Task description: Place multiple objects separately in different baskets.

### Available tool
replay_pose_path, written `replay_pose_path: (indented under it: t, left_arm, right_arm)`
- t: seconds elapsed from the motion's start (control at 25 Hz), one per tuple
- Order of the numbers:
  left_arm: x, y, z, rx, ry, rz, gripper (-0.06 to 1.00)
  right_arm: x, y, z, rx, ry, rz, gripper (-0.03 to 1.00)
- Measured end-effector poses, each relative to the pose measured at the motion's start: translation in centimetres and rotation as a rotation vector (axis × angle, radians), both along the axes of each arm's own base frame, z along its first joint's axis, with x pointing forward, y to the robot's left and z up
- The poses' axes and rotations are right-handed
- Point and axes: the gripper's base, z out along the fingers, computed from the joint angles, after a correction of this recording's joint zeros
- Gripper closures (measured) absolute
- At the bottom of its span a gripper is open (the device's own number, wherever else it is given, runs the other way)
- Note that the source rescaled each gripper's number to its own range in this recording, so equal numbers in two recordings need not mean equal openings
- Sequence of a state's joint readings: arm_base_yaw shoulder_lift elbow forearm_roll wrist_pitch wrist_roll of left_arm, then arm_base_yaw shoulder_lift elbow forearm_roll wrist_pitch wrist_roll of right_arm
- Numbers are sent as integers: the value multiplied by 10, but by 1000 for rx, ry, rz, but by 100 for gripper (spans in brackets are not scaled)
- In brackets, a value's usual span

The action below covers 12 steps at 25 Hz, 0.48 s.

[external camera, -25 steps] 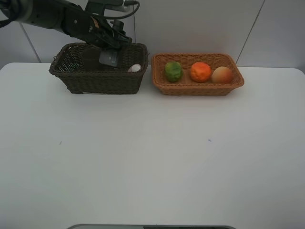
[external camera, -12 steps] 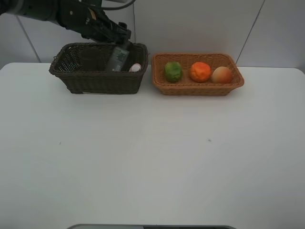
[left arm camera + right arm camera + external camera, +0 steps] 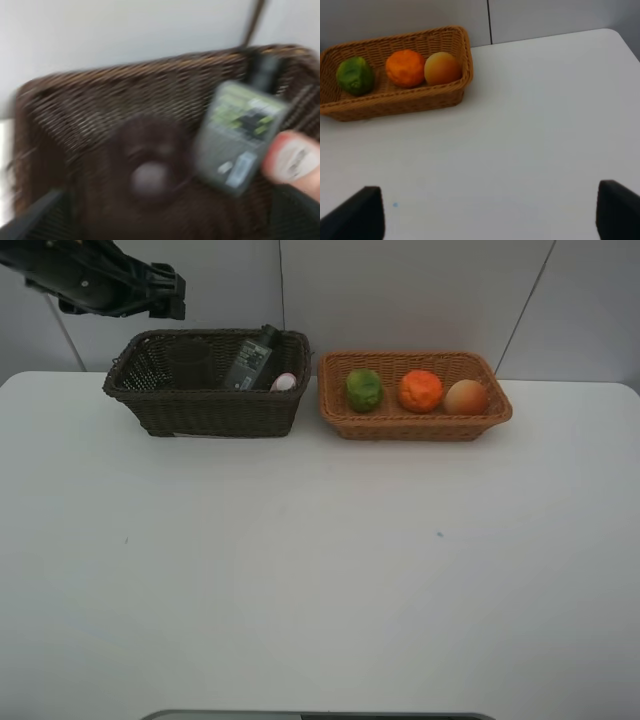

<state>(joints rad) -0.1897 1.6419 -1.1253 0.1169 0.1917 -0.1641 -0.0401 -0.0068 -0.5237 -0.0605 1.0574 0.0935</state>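
Now released: the dark flat bottle point(image 3: 250, 364) leans against the back wall of the dark brown basket point(image 3: 205, 408), beside the pink white-capped bottle point(image 3: 284, 382), and my left fingers point(image 3: 170, 297) have spread wide and pulled up and to the left. With the green fruit point(image 3: 364, 389), orange point(image 3: 421, 390) and peach point(image 3: 466, 397) in the tan basket point(image 3: 415, 426), I judge sorting finished (the cup point(image 3: 149, 165) shows blurred). Right fingers point(image 3: 485, 212) hang open, empty, over the table point(image 3: 320, 570).

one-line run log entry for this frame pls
left tool: open, empty, above dark basket | dark flat bottle: leaning inside it | fruit: three in tan basket | right tool: open
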Motion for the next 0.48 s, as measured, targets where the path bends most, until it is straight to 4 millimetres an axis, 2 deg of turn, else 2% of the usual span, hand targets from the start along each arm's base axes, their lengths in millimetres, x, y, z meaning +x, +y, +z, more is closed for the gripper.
replay_pose_path:
  t: [0.08,0.2,0.36,0.48]
  left_arm:
    - [-26,27,11,-13,7,77,-5]
    - [-75,60,34,-16,-6,177,-5]
    - [-143,84,54,-12,-3,285,-5]
    - [-191,87,64,-3,-18,326,-5]
  right_arm:
    - [0,0,0,0,0,0,7]
    - [0,0,0,0,0,0,7]
    - [0,0,0,0,0,0,7]
    - [0,0,0,0,0,0,7]
